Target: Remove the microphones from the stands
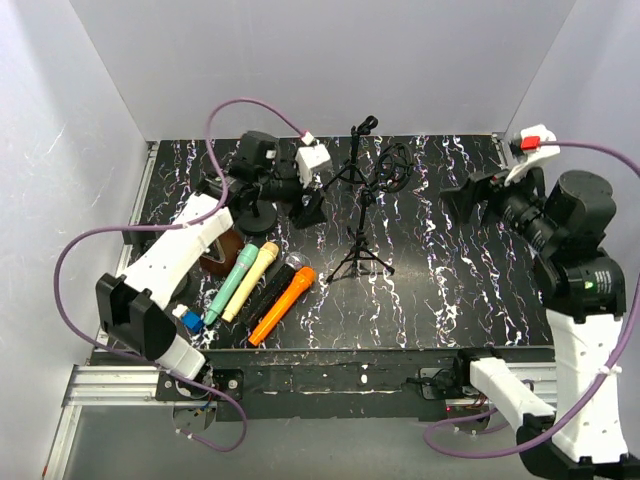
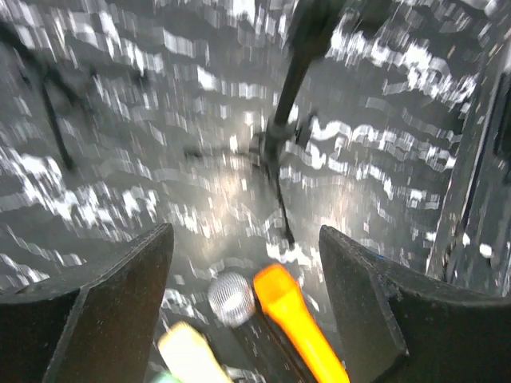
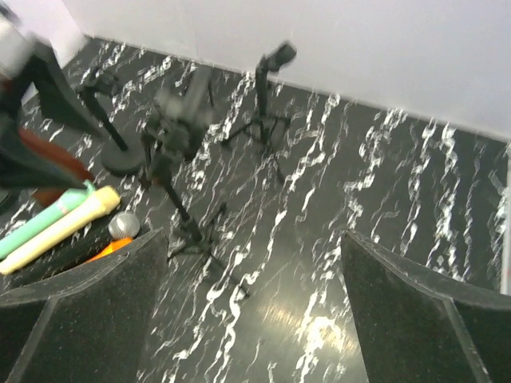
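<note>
Left fingers (image 2: 96,319) are spread wide with nothing between them. Right fingers (image 3: 415,319) are likewise released and empty, held well off to the right. The target is taken to be the round black microphone at the top of the near stand. The rear tripod looks to carry only a holder, though blur prevents certainty. The orange microphone (image 1: 283,303) and its neighbours on the tabletop (image 1: 450,280) are loose already and should be ignored. The step in hand is judged to be the approach: the near stand's pole should be straddled squarely by the left fingers, clamped just below its top, and the microphone then drawn off — the stand looks light and could be tipped, so it is best steadied at the pole by the left fingers.
</note>
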